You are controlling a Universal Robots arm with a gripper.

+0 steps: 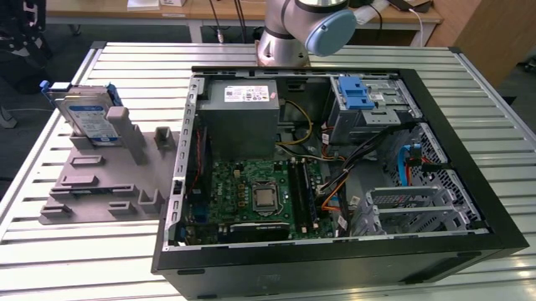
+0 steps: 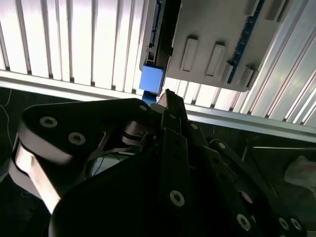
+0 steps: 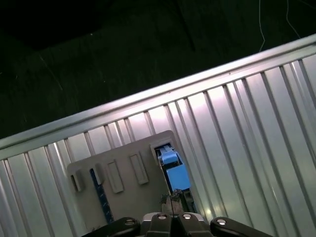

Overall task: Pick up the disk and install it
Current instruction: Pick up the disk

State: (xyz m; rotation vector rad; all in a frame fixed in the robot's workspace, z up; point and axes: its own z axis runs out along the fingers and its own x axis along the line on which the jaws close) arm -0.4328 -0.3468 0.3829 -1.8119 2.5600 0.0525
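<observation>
Aluminium slats form the table (image 1: 50,251). At the exterior view's left the disk (image 1: 86,116) stands on edge in a slot of a grey holder (image 1: 96,182). Its white-and-blue label faces the camera and its blue frame shows along the upper edge. The print on the label is too small to read.

Just beside the holder, toward the exterior view's right, lies an open black case (image 1: 469,244). Inside it are a grey power supply (image 1: 243,119) with a white sticker, a green board (image 1: 251,194), loose cables and a drive bay with a blue latch (image 1: 356,94). The case's side wall stands between the holder and that bay. The arm (image 1: 297,28) rises behind the case.

In the first wrist view the gripper (image 3: 173,201) hangs over the holder, its tip in line with the blue end of the disk's frame. I cannot tell whether the gripper is spread or pressed together, or whether it touches the disk.
</observation>
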